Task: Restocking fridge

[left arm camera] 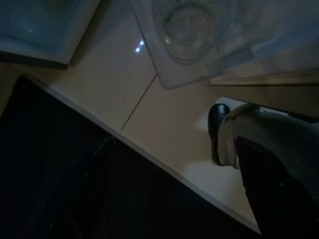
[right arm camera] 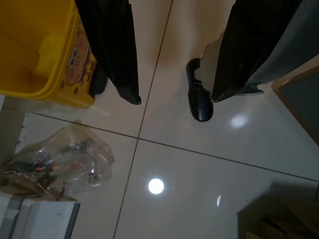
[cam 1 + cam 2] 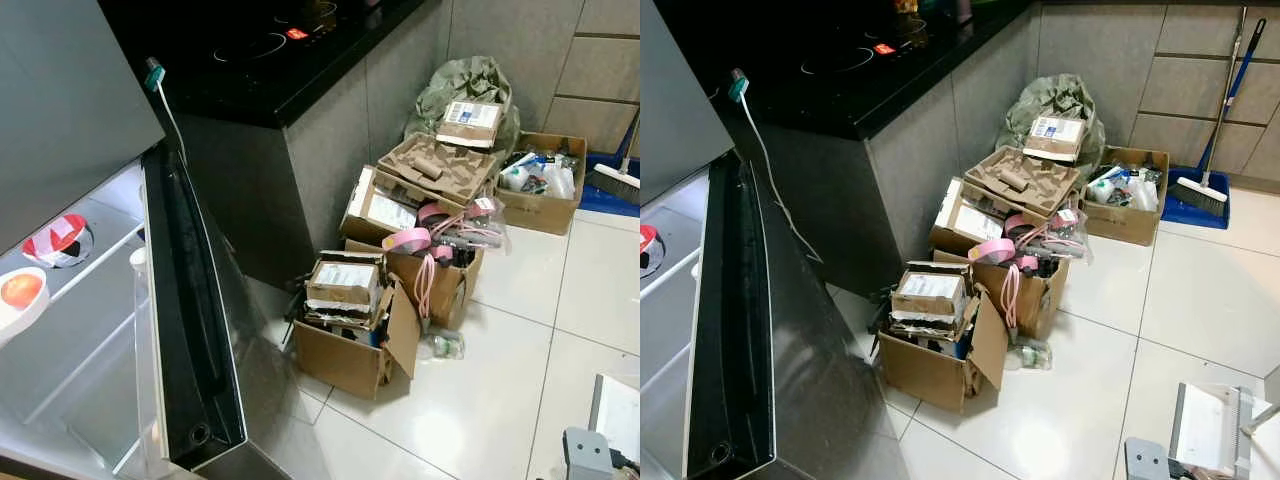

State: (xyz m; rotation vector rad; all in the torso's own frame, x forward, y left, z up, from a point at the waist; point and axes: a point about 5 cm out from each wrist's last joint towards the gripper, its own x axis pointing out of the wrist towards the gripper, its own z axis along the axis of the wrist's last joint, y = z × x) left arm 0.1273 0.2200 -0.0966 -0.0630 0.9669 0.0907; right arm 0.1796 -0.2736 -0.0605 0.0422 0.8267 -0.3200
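Fridge door [image 3: 190,330] hangs open at left of frame, bowl with an orange fruit [image 3: 20,292] on its shelf; fruit looks light, slick, bruisable, cradle by the bowl rim; right gripper [image 2: 172,94] jaws released, idle; left gripper can't tell.

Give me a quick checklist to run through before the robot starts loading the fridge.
1. Fridge door open: ok.
2. Free shelf space: ok, bare area beside the bowl and the plate with fruit.
3. Right pincer free to pick: ok, open and holding nothing above the floor.
4. Left pincer free: cannot tell.
5. Item to stock within reach: not ok, nothing held; a yellow bin sits nearby, contents unseen.
6. Walking path: not ok, cardboard boxes crowd the floor beside the fridge.
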